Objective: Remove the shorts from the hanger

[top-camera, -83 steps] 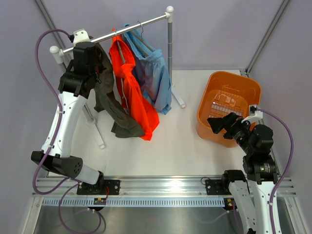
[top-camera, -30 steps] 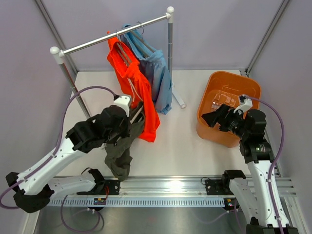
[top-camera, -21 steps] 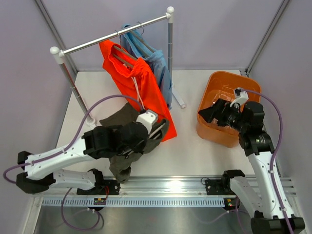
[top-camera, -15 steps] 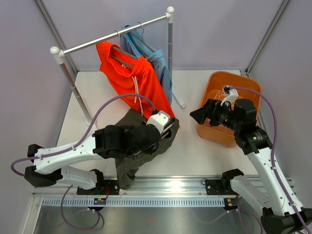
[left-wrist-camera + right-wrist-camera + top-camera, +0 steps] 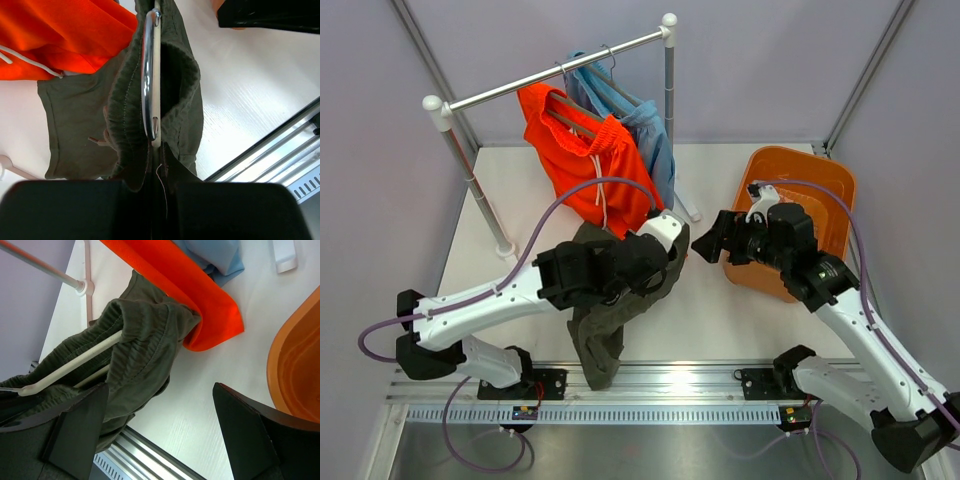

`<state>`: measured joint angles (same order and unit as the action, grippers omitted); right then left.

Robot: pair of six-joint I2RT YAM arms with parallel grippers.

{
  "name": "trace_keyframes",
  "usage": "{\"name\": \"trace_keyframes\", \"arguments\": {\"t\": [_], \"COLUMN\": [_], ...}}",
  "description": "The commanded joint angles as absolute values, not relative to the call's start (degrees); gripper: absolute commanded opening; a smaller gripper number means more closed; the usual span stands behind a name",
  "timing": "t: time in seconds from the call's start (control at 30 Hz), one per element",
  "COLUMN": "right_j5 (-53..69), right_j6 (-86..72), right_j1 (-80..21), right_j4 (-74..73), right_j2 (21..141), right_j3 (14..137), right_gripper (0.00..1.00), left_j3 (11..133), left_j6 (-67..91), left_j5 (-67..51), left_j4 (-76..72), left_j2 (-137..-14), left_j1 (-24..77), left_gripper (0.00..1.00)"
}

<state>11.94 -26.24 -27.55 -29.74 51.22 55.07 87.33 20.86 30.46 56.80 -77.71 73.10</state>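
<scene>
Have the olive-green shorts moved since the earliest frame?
Yes. The olive-green shorts, held by the left gripper, have come off the rail and now hang further down the view and rightward, nearer the orange basket.

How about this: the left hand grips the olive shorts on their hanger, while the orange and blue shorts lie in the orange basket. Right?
Not quite. The left hand does grip the olive shorts on their hanger, but the orange shorts and blue shorts hang from the rail, not in the orange basket. The top external view shows it.
</scene>
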Motion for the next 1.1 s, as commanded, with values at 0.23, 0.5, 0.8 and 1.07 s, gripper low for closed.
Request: {"name": "trace_keyframes", "arguments": {"t": [0.23, 0.5, 0.8, 1.07], "right_j5": [6.2, 0.9, -5.0, -19.0], "right_j6": [-29.9, -31.0, -32.4, -31.8], "right_j1": [-35.8, -39.0, -39.2, -39.1], "right_j4": [-24.0, -25.0, -28.2, -35.8], "right_j2": [57.2, 63.5, 66.2, 66.9], "right_j3": [57.8, 60.6, 63.1, 67.7], "right_gripper": [0.91, 0.82, 0.2, 0.0], "left_j3": [91.5, 91.8, 90.9, 88.1], "left_j6": [18.7, 18.6, 18.7, 18.7], "left_j5": [30.0, 29.3, 29.2, 27.2], "left_j4": [51.1, 50.9, 51.5, 52.8], "left_j2": [-78.9, -79.1, -78.0, -74.9], "left_j1": [72.6, 72.6, 72.6, 72.7], "left_gripper": [0.0, 0.0, 0.0, 0.0]}}
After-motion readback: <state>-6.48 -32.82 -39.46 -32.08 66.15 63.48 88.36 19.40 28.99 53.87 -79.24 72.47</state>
